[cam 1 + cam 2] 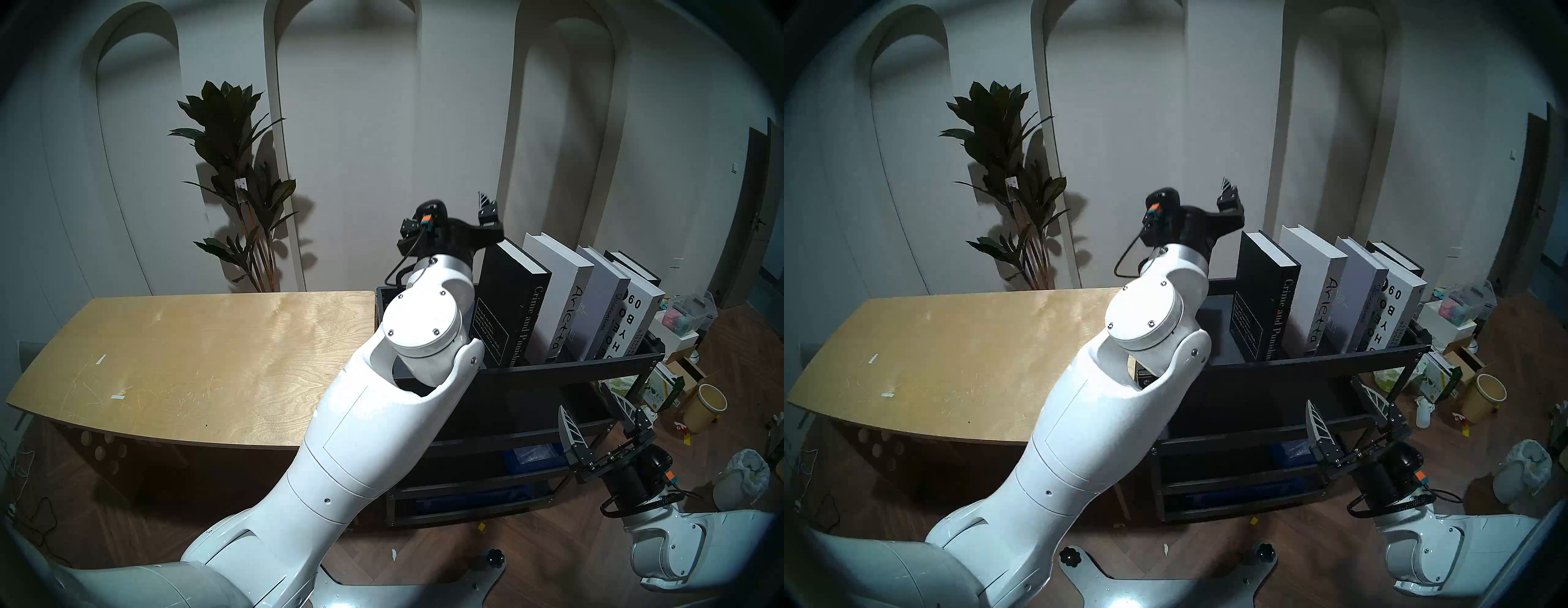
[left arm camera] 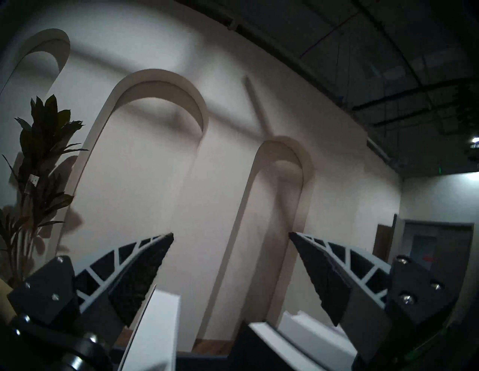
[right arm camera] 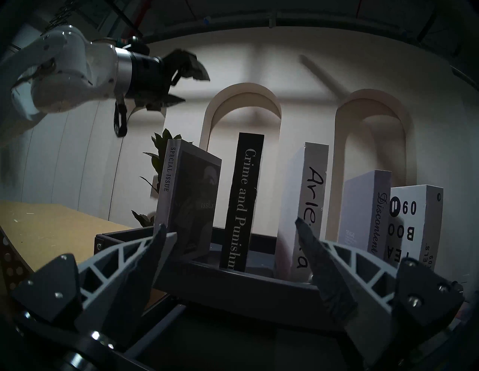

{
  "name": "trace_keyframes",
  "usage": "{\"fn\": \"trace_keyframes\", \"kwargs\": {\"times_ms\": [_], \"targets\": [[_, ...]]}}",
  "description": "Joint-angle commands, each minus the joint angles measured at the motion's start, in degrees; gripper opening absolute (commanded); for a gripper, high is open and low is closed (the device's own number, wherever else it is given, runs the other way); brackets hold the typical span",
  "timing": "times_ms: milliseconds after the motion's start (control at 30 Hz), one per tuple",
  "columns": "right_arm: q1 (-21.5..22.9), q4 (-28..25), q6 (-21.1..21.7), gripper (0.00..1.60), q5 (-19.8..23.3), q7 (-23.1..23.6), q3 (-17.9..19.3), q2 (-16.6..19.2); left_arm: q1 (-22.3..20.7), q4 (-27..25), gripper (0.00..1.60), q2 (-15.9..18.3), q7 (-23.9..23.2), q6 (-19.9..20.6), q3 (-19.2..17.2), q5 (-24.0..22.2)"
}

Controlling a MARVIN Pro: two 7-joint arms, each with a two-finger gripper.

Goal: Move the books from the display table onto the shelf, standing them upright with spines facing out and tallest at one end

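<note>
While both the left claw and right claw stand apart and empty, the rigid, weighty-looking hardback books stand upright on the black shelf, right of the bare surface, best gripped across their covers.

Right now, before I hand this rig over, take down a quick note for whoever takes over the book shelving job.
Left gripper: open, empty, raised above the shelf's left end.
Right gripper: open, empty, low in front of the shelf.
Done: six books stand in the top tray: SPECIAL ISSUE, Crime and Punishment, Arietta, Discontent, white 090 book, dark book far right. No books on the display table.
Left: SPECIAL ISSUE stands about square, spine outward; probably just check the height order.
</note>
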Motion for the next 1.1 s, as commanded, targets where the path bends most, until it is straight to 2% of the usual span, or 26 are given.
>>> {"fn": "trace_keyframes", "kwargs": {"times_ms": [0,233,267,300,400,633,1067], "targets": [[0.3,-0.3,-0.3,1.60,0.0,0.2,0.5,0.0,-4.2,-6.6,1.60,-0.9,-1.3,-2.0,-1.7,0.4],[0.3,-0.3,-0.3,1.60,0.5,0.7,0.5,-0.2,-7.1,-11.9,1.60,1.9,-1.9,-3.6,-8.3,2.0],[0.3,-0.3,-0.3,1.60,0.6,0.8,0.5,-0.2,-6.8,-14.2,1.60,2.7,-2.0,-3.4,-9.3,1.9],[0.4,-0.2,-0.3,1.60,0.6,0.8,0.5,-0.2,-7.4,-13.3,1.60,3.2,-2.2,-3.8,-10.4,2.4],[0.4,-0.2,-0.3,1.60,0.8,1.0,0.5,-0.3,-6.5,-16.0,1.60,5.4,-2.6,-3.9,-13.0,2.9],[0.6,-0.2,-0.3,1.60,1.3,1.6,0.4,-0.5,0.3,-22.8,1.60,11.8,-4.1,-2.7,-19.2,3.9],[1.0,0.0,-0.3,1.60,2.2,2.4,0.3,-0.9,11.5,-23.1,1.60,20.1,-7.5,-1.4,-28.3,4.7]]}}
